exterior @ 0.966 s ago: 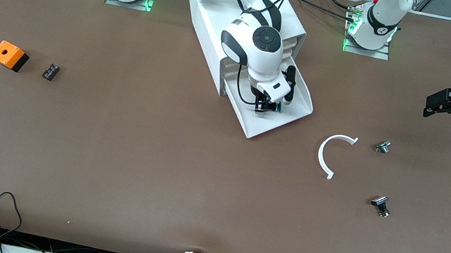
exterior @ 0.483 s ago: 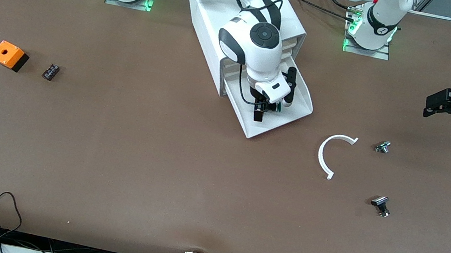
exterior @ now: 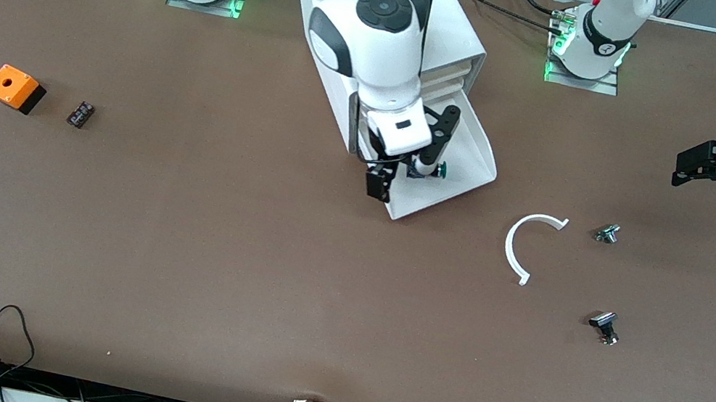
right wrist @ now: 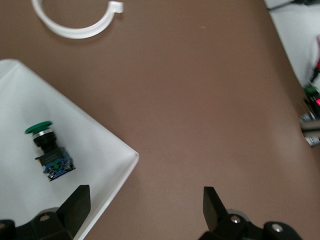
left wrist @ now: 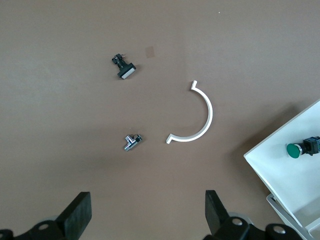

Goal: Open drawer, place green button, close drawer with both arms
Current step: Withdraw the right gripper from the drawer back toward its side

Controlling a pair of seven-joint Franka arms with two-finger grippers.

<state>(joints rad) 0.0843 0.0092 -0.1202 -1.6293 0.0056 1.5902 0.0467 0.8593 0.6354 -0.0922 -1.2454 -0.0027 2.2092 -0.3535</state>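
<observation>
Big brown tabletop (exterior: pixel 243 269), with the white cabinet (exterior: pixel 388 29) sitting near the edge where the arm bases are, roughly midway along it. Its bottom drawer (exterior: pixel 467 148) is pulled out, and the button (exterior: pixel 436 169) is lying on its side inside the tray, green cap toward the left arm's end; nothing is touching it. The right gripper (exterior: pixel 408 166) is up over the open drawer with its fingers spread apart and nothing between them. The left gripper (exterior: pixel 692 166) hangs over the tabletop at the left arm's end, fingers wide apart too, just waiting. On the tabletop, off the drawer's corner toward the left arm's end, there's a white C-shaped ring (exterior: pixel 527 245) and two small black-and-silver parts (exterior: pixel 608 233) (exterior: pixel 604 325). Near the right arm's end sit an orange cube (exterior: pixel 14 87) and a small dark part (exterior: pixel 80 114).
</observation>
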